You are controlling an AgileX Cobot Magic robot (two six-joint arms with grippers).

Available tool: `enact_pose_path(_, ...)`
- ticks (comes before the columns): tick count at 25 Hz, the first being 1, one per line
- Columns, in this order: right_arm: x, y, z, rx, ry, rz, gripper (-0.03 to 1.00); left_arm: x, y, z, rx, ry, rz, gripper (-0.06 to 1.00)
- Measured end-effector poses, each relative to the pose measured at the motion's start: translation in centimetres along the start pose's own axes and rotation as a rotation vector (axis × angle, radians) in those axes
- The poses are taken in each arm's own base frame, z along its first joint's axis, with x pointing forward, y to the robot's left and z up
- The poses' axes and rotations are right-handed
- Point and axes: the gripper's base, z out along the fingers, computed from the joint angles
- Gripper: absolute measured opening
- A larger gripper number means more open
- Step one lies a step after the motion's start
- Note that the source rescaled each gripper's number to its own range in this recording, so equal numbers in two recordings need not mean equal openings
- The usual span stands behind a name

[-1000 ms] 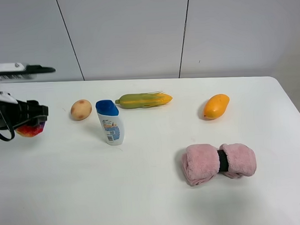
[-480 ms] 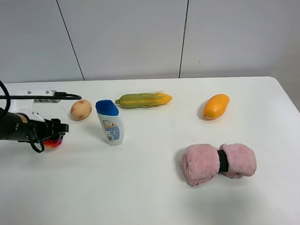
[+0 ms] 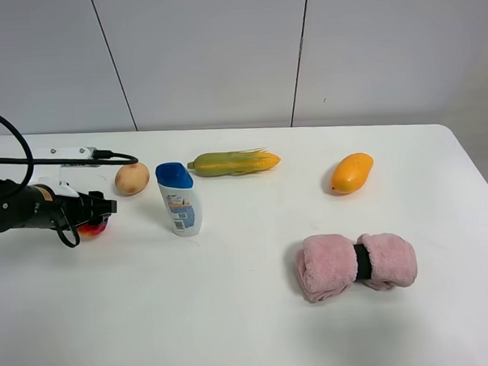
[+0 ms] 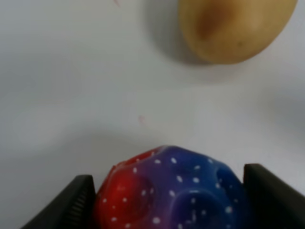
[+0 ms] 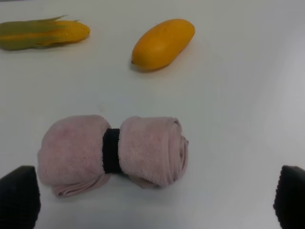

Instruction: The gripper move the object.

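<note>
The object is a bumpy ball (image 3: 90,230), red, blue and purple with white dots. It sits between the fingers of my left gripper (image 3: 93,215) at the table's left side. The left wrist view shows the ball (image 4: 171,191) held between the two black fingers (image 4: 71,205). It is low over the white table, just in front of the tan potato (image 3: 132,178). I cannot tell if it touches the table. My right gripper (image 5: 155,200) is open and empty, near the table's right front edge, short of the pink towel.
A tan potato (image 4: 236,28) lies just beyond the ball. A white and blue bottle (image 3: 180,199) stands to the ball's right. An ear of corn (image 3: 233,162), an orange mango (image 3: 351,173) and a rolled pink towel (image 3: 357,264) lie further right.
My left gripper has carried the ball to the right and lower, from the table's left edge to a spot in front of the potato. The right arm has not moved.
</note>
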Motion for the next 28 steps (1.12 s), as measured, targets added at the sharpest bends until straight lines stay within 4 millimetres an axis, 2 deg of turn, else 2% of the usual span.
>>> enact_pose_path(5, 0.0, 0.0, 0.0, 0.0, 0.0, 0.0, 1.0, 0.6, 0.1, 0.7, -0.004, 0.029, 0.0, 0.05)
enact_pose_path(6, 0.0, 0.0, 0.0, 0.0, 0.0, 0.0, 1.0, 0.7, 0.1, 0.9, -0.005, 0.037, 0.0, 0.14)
enact_pose_path(10, 0.0, 0.0, 0.0, 0.0, 0.0, 0.0, 1.0, 0.7, 0.1, 1.2, -0.003, 0.026, -0.001, 0.81)
enact_pose_path(12, 0.0, 0.0, 0.0, 0.0, 0.0, 0.0, 1.0, 0.7, 0.1, 1.2, -0.003, 0.024, -0.002, 0.94)
enact_pose_path(15, 0.0, 0.0, 0.0, 0.0, 0.0, 0.0, 1.0, 0.7, 0.1, 1.2, -0.003, 0.022, -0.019, 0.98)
enact_pose_path(24, 0.0, 0.0, 0.0, 0.0, 0.0, 0.0, 1.0, 0.6, 0.1, 1.1, -0.004, 0.017, -0.045, 0.99)
enact_pose_path(28, 0.0, 0.0, 0.0, 0.0, 0.0, 0.0, 1.0, -0.6, -0.1, -0.6, 0.004, -0.029, -0.024, 0.99)
